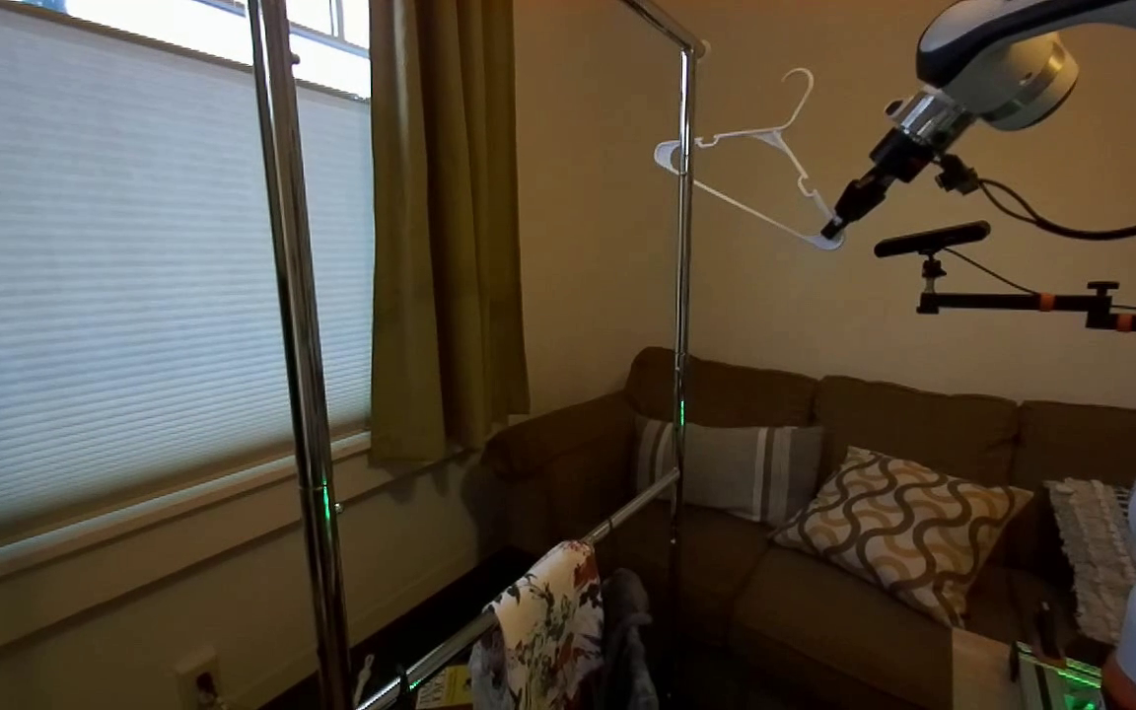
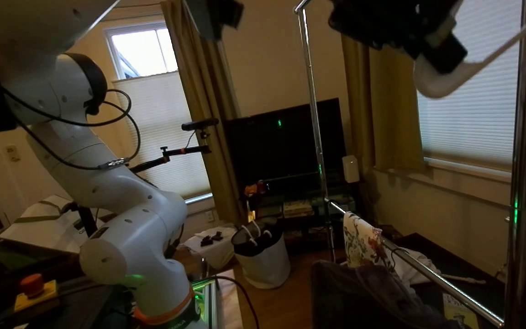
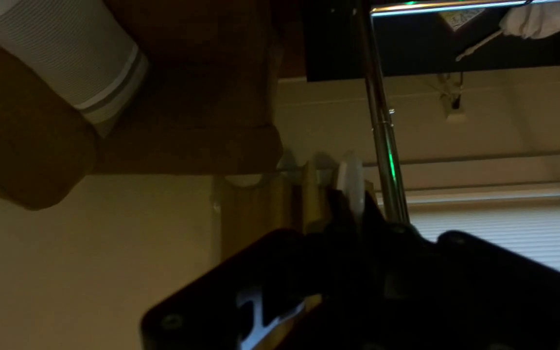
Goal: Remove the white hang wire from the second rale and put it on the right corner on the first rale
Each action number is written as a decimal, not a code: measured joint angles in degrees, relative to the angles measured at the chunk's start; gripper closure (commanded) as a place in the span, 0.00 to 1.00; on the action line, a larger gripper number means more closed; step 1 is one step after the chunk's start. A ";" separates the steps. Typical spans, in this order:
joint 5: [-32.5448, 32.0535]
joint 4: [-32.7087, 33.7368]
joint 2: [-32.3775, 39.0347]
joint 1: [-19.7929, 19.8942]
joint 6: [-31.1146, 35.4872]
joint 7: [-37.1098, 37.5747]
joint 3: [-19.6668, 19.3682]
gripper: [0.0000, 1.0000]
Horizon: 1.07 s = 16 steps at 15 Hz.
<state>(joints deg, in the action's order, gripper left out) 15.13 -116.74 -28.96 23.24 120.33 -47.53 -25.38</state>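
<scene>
The white hang wire [image 1: 773,137] is bare and held in the air, tilted, with its hook upward. My gripper [image 1: 832,229] is shut on its lower right corner. The hanger's far end lies behind a rack upright in this exterior view; I cannot tell if they touch. Part of the hanger shows in an exterior view [image 2: 432,84] beside my gripper [image 2: 450,61]. In the wrist view the hanger [image 3: 355,182] sits between my dark fingertips [image 3: 354,209]. The first rale [image 1: 665,22] is partly in view at the top. The second rale [image 1: 635,505] is low, also in an exterior view [image 2: 445,286].
Chrome uprights [image 1: 683,296] [image 1: 297,296] stand at both rack ends. A floral garment [image 1: 553,611] and a dark garment [image 1: 627,631] hang on the second rale. A camera on a black arm [image 1: 933,240] is below my gripper. A brown sofa [image 1: 568,444] with pillows is behind.
</scene>
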 measured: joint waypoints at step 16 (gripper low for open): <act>7.30 19.83 9.90 -12.71 -9.99 4.79 -5.60 0.92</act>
<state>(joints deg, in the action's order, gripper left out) 22.44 -96.91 -19.06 10.53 110.34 -42.73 -30.98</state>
